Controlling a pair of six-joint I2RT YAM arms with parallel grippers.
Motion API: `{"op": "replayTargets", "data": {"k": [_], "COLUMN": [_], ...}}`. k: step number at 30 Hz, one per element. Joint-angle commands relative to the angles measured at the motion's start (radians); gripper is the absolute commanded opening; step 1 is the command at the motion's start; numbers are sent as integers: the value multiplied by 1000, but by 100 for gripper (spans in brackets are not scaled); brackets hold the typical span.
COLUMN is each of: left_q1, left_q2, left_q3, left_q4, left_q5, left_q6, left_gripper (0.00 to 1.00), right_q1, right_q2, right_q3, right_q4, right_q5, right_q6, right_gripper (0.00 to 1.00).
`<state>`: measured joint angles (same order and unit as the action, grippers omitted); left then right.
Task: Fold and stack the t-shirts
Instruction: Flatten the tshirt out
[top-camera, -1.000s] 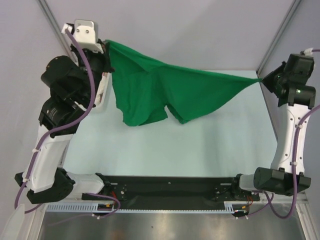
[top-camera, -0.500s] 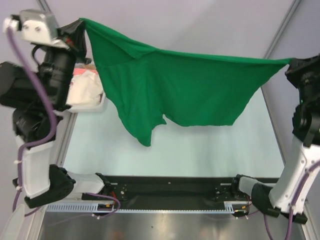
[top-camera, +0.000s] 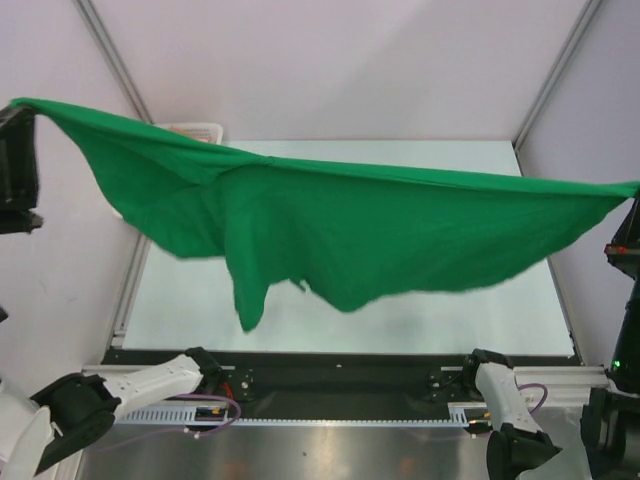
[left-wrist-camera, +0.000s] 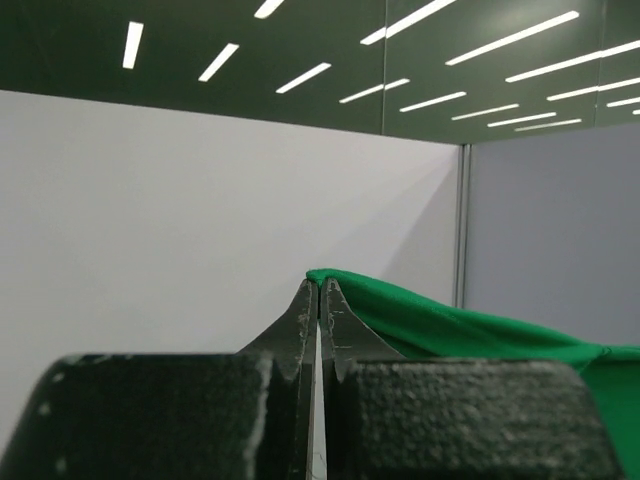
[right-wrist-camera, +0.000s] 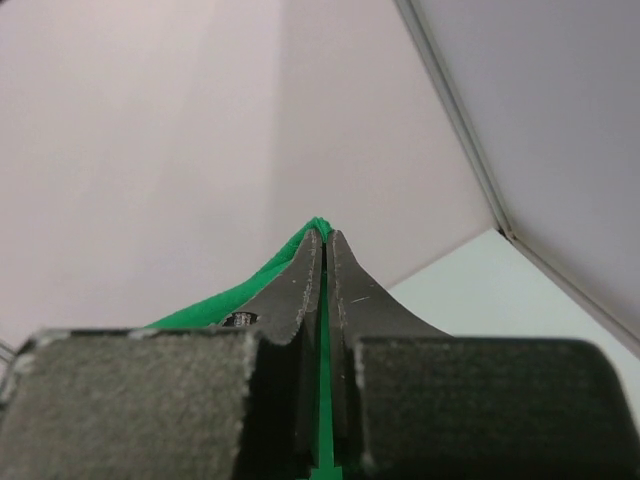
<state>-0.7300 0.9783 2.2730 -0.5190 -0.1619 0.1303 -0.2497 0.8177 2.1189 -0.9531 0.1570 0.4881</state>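
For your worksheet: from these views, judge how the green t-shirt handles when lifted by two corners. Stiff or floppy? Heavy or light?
Likely floppy: the green t-shirt sags in folds between the left gripper and right gripper. Probably light: two thin pinches carry it. It may drape unevenly; one flap hangs lower.

The green t-shirt (top-camera: 350, 220) hides most of the basket (top-camera: 192, 129); the top view's edges crop the left gripper (top-camera: 14, 112) and right gripper (top-camera: 632, 198).

No text, label, brand, number or sign is showing legibly in any of the views.
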Motion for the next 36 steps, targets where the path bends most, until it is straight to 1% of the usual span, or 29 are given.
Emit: {"op": "replayTargets", "data": {"k": [1,3,5,6,7,8,9,10,11,13,14,15,16,17,18,20,21,22,23,24,25,26,27,28,30,31,34,36], "left_q1": [1,1,1,1,1,3,4,7,14,20,24,26,27,29,33,53,60,67,81,86,98,106,112,121,122,122,119,122], "left_q2": [92,135,192,209,223,230,237,246,263,353,400,489,549,603,719,836,906,1012,1067,1111,1185,1212,1233,1261,1287,1298,1330,1315], "left_q3": [-62,-84,-153,-191,-296,-372,-453,-593,-650,-754,-774,-794,-819,-828,-831,-798,-764,-688,-655,-618,-543,-506,-472,-431,-396,-357,-287,-302], "left_q4": [54,65,106,132,210,281,351,411,509,585,600,649,671,697,755,789,777,742,732,719,676,651,622,601,576,533,452,456], "left_q5": [-19,-37,-76,-96,-126,-175,-203,-220,-238,-255,-263,-280,-292,-310,-327,-349,-361,-379,-387,-393,-418,-422,-423,-413,-406,-389,-370,-367], "left_q6": [20,52,80,115,130,144,175,184,192,209,212,215,221,227,232,224,209,198,192,186,175,140,123,109,98,94,68,46], "left_gripper": [0,0,0,0,0,1,1,1,1,1,0,0,0,0,0,0,0,0,0,0,0,0,0,0,0,0,0,0], "right_q1": [-8,-8,-8,-8,-8,-8,-8,-8,-7,-6,-6,-6,-6,-6,-8,-16,-20,-23,-25,-39,-42,-43,-48,-49,-51,-53,-66,-79], "right_q2": [77,98,127,132,136,139,147,155,178,208,259,288,323,357,441,535,646,697,760,856,909,949,983,1053,1113,1149,1183,1193], "right_q3": [-89,-155,-226,-270,-390,-452,-523,-634,-704,-811,-909,-947,-985,-1041,-1071,-1082,-1073,-1055,-1035,-966,-917,-880,-810,-772,-696,-645,-587,-565], "right_q4": [5,52,91,150,184,223,296,325,361,486,525,597,632,710,756,831,853,861,891,872,851,832,826,815,752,735,695,674], "right_q5": [98,93,92,95,101,111,115,125,125,124,125,133,139,150,141,144,141,135,124,99,75,63,47,20,9,3,-27,-46], "right_q6": [-49,-57,-65,-66,-66,-71,-68,-63,-59,-40,-36,-31,-17,-14,-17,-13,-19,-17,-28,-25,-23,-31,-39,-46,-66,-69,-79,-65], "right_gripper": [0,0,0,0,0,0,0,0,0,0,0,0,0,0,0,0,0,0,0,0,0,0,0,0,0,0,0,0]}}
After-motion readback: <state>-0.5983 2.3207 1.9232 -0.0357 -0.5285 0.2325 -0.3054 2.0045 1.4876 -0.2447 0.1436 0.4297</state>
